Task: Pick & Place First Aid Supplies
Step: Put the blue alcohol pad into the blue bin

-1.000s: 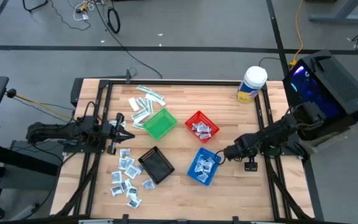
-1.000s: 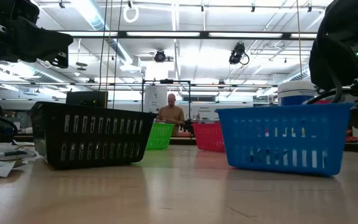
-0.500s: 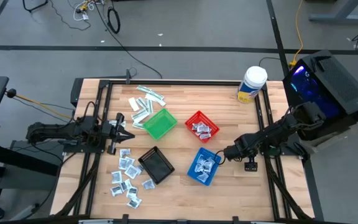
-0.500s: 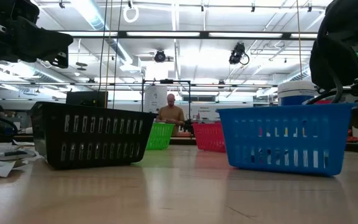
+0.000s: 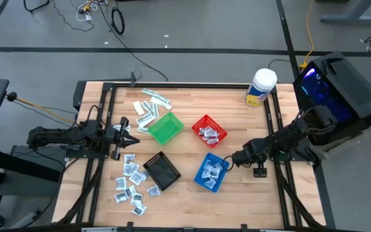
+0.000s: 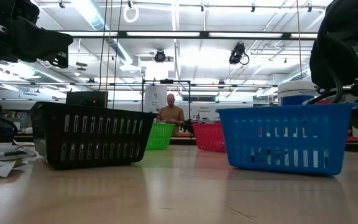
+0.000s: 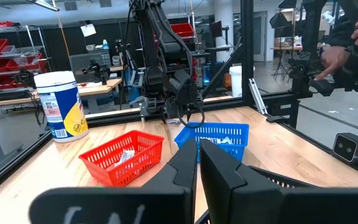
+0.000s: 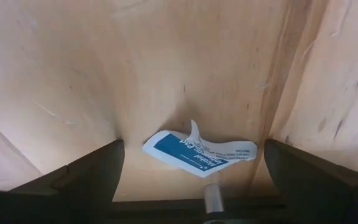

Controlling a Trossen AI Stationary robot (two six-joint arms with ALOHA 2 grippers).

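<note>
Pale wooden table (image 5: 185,122) carries a blue basket (image 5: 210,172); just beside it, the right gripper (image 5: 232,158) stands spread wide over a crumpled sachet (image 8: 199,151), apparently lying flat. Lower squarely, then pinch its raised fold. Well apart from the basket, the left gripper (image 5: 129,136) waits pinched shut.

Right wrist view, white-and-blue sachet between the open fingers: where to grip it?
Grip the sachet along its length, near the raised, curled corner, coming straight down. It lies almost flat on the wooden table, so only that lifted edge gives the right end effector purchase.
</note>
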